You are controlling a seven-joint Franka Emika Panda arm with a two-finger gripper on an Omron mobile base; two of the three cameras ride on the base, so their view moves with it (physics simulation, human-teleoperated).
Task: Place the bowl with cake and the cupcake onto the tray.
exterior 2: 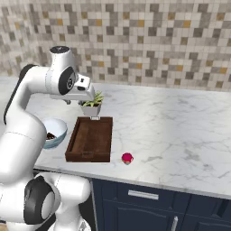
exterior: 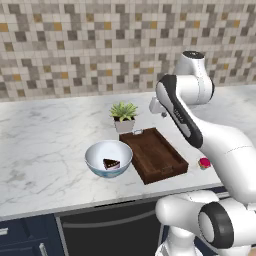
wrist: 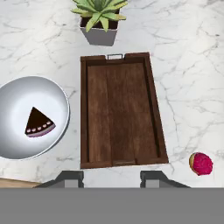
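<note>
The wide bowl (exterior: 100, 152) (exterior 2: 57, 130) (wrist: 13, 100) sits on the counter just left of the tray, white inside. A dark cake wedge (exterior: 111, 163) (wrist: 38, 123) lies in it. The brown wooden tray (exterior: 154, 155) (exterior 2: 90, 137) (wrist: 116, 113) is bare inside. The pink-topped cupcake (exterior: 203, 163) (exterior 2: 127, 158) (wrist: 201, 163) stands on the counter off the tray's near right corner. My gripper (exterior: 161, 112) (exterior 2: 72, 100) (wrist: 111, 178) hangs open high over the tray's near end, holding nothing.
A small potted plant (exterior: 124, 116) (exterior 2: 92, 104) (wrist: 99, 19) stands right behind the tray's far end. The marble counter (exterior 2: 180, 131) stretches wide to the right, its front edge close to tray and cupcake. A tiled wall rises behind.
</note>
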